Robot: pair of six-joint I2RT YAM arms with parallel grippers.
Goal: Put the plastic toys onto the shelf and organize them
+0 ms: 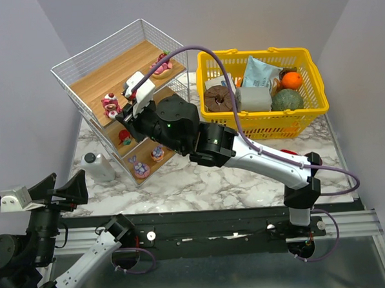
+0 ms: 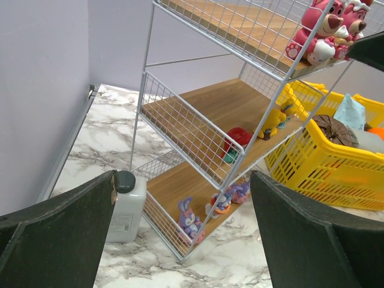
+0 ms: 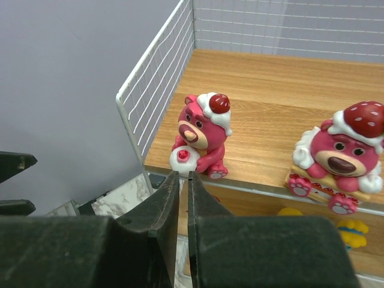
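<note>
The shelf (image 1: 120, 64) stands at the back left. Two pink bear toys sit on its top board, one at the front left (image 1: 111, 104) and one at the right (image 1: 162, 66). A red toy (image 1: 123, 136) is on the middle board, and purple toys (image 1: 139, 166) are on the bottom board. My right gripper (image 1: 127, 115) is shut and empty, just in front of the top board's edge. In the right wrist view its tips (image 3: 183, 175) are just below the left bear (image 3: 204, 137); the second bear (image 3: 339, 157) sits to the right. My left gripper (image 2: 183, 240) is open and empty, facing the shelf (image 2: 198, 129).
A yellow basket (image 1: 307, 115) of groceries stands right of the shelf. A white bottle (image 1: 98, 167) with a dark cap stands on the marble left of the shelf's foot. In the left wrist view a yellow duck toy (image 2: 276, 120) sits on the middle board.
</note>
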